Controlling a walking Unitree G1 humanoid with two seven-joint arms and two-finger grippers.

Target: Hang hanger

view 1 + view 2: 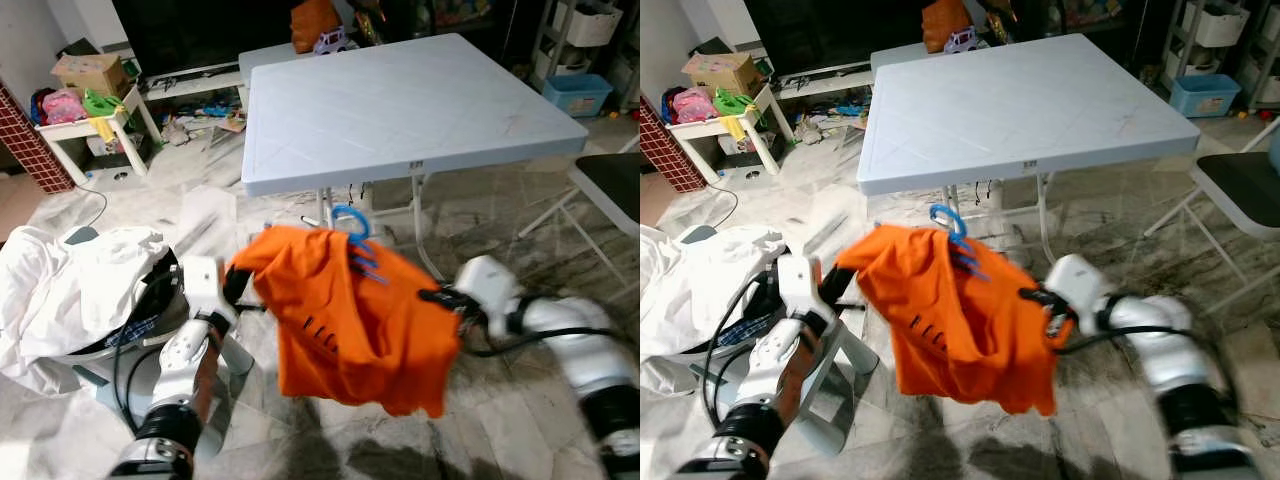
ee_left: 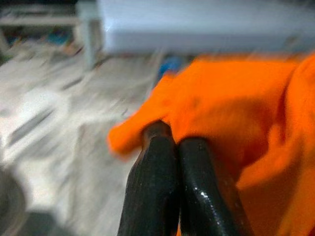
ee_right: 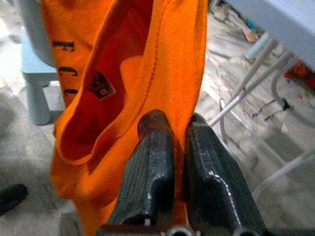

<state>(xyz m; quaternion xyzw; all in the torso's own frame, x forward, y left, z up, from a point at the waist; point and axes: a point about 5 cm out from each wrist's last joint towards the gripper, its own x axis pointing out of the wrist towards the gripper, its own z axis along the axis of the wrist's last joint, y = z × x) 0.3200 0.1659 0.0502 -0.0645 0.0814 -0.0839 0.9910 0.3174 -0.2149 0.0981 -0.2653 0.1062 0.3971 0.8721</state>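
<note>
An orange T-shirt [image 1: 355,320] with black lettering hangs stretched between my two grippers in front of the table. A blue hanger [image 1: 352,232] sits inside it, its hook sticking up from the collar. My left gripper [image 1: 240,283] is shut on the shirt's left shoulder; in the left wrist view its fingers [image 2: 162,162] pinch orange cloth [image 2: 231,113]. My right gripper [image 1: 438,297] is shut on the shirt's right shoulder, and its fingers [image 3: 157,147] clamp a fold of the shirt [image 3: 123,64].
A light grey folding table [image 1: 400,110] stands just behind the shirt. To the left, a basket [image 1: 120,330] holds white laundry [image 1: 70,280]. A small grey stool [image 1: 240,365] stands under my left arm. A folding chair [image 1: 610,190] is at the right, clutter at the back left.
</note>
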